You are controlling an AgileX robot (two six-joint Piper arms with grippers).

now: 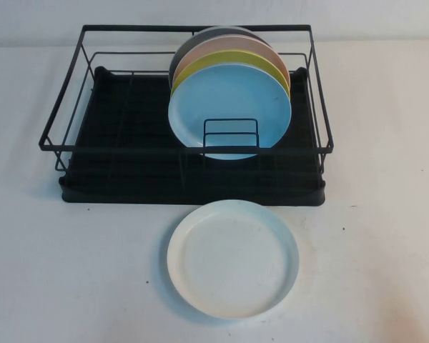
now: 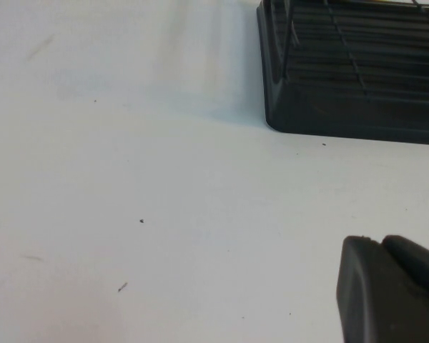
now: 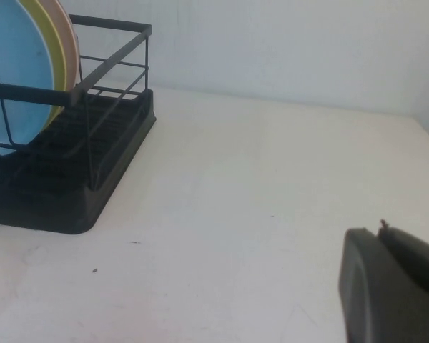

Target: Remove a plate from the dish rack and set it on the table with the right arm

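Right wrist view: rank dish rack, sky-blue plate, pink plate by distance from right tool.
1. dish rack, its near corner, across the table from right tool.
2. sky-blue plate, front of stack.
3. pink plate, behind the yellow-green one.
Left tool hovers off the rack's other front corner.

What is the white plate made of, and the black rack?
The plate on the table looks like matte plastic: dull, even white, no glassy shine. The rack looks like thin black metal wire, probably coated, on a ribbed black plastic tray. The left gripper and right gripper hang over the table beside the rack.
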